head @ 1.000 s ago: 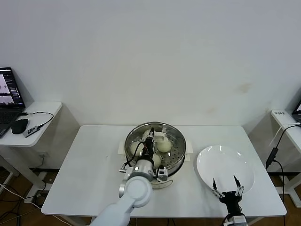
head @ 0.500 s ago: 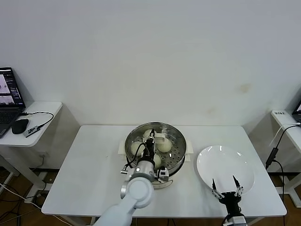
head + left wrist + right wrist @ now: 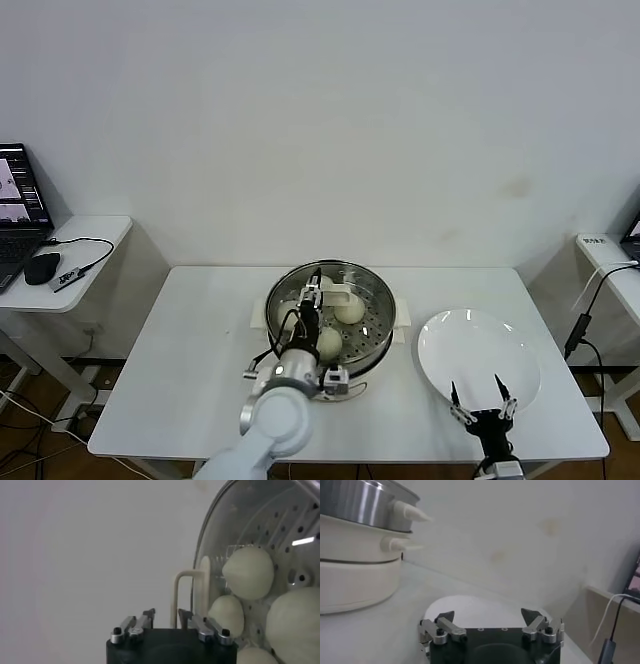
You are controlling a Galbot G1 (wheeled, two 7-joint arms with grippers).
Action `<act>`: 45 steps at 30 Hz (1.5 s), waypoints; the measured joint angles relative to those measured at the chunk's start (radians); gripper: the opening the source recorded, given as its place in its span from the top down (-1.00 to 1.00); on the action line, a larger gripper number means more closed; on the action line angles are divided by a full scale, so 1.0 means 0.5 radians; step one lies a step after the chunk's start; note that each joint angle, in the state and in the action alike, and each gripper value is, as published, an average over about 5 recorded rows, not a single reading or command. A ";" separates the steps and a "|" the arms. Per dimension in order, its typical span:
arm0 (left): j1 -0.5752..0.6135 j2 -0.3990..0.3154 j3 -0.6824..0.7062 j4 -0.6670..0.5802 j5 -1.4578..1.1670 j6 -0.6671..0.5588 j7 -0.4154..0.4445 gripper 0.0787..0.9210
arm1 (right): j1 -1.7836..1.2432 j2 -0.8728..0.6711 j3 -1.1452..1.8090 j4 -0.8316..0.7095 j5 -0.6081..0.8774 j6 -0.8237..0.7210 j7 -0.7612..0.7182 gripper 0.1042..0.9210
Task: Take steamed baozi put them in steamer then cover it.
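The steel steamer (image 3: 383, 300) stands on its cream base at the table's middle and also shows in the right wrist view (image 3: 355, 502). Several pale baozi (image 3: 349, 310) lie on its perforated tray, also seen in the left wrist view (image 3: 248, 572). A glass lid with a cream handle (image 3: 339, 291) lies over the steamer. My left gripper (image 3: 316, 289) hangs above the steamer's left part. Its fingers are about half open around the lid handle (image 3: 187, 592), holding nothing (image 3: 166, 612). My right gripper (image 3: 477, 382) is open and empty at the plate's near edge (image 3: 489, 614).
An empty white plate (image 3: 478, 345) lies to the right of the steamer, and shows in the right wrist view (image 3: 470, 605). A side table with a laptop and mouse (image 3: 42, 267) stands at far left. Another side table with cables (image 3: 603, 255) stands at far right.
My left arm has hardly moved, but its gripper has opened partway around the lid handle. The lid, baozi and right arm have not moved.
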 measured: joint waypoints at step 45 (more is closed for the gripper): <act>1.702 -0.030 -1.275 -0.501 -2.933 -1.350 -0.844 -0.77 | -0.431 -0.369 -0.137 0.424 0.556 -0.209 -0.043 -0.76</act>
